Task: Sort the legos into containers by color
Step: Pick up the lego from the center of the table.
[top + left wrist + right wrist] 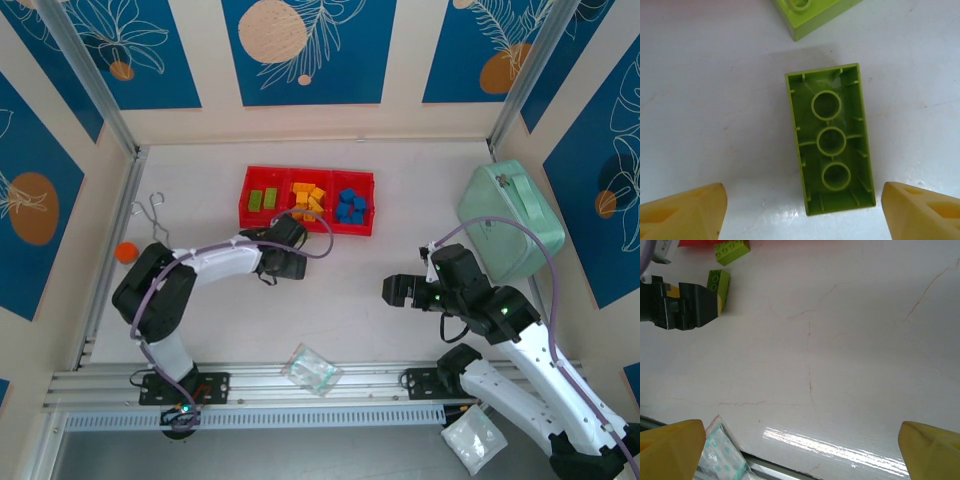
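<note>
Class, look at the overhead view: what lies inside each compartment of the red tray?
In the tray, the left compartment holds green legos, the middle orange legos, the right blue legos. The left arm's cable crosses the near edge, hiding a little of the middle one.

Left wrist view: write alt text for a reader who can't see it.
A lime green brick lies upside down on the white table, three tubes showing in its hollow underside, flanked by the yellow fingers of the open left gripper. A second brick shows at the top edge.
</note>
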